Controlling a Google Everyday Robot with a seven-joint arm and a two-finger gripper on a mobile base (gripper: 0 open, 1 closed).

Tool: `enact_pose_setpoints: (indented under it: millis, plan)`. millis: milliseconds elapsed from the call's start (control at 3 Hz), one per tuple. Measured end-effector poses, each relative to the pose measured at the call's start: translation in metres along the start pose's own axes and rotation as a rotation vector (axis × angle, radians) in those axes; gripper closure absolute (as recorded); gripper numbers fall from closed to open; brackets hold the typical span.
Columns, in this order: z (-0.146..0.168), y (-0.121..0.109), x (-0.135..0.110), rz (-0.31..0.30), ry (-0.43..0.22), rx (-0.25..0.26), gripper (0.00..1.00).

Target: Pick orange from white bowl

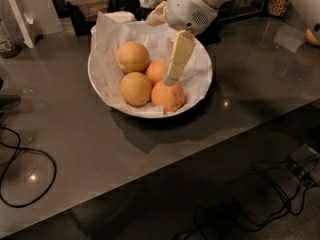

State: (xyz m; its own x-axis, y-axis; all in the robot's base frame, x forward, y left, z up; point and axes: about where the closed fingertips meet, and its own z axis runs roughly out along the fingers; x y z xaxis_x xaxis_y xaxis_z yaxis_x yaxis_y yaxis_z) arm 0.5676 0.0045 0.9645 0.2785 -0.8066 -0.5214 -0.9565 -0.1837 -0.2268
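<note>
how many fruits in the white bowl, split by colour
pale yellow-orange: 2 (the orange at the back, smaller one in front of it)
reddish-orange: 2 (middle one, front one)
total: 4
The gripper hangs over the white bowl, by the reddish pair.
</note>
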Motion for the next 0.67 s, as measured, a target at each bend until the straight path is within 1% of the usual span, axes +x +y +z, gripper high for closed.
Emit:
enact_pose_setpoints:
  millis: [333,667]
  plan:
    - [0.018,-0.029,-0.024,-0.081,-0.174,-0.031,0.01]
    - [0.033,-0.057,-0.063,-0.176,-0.404,-0.071,0.05]
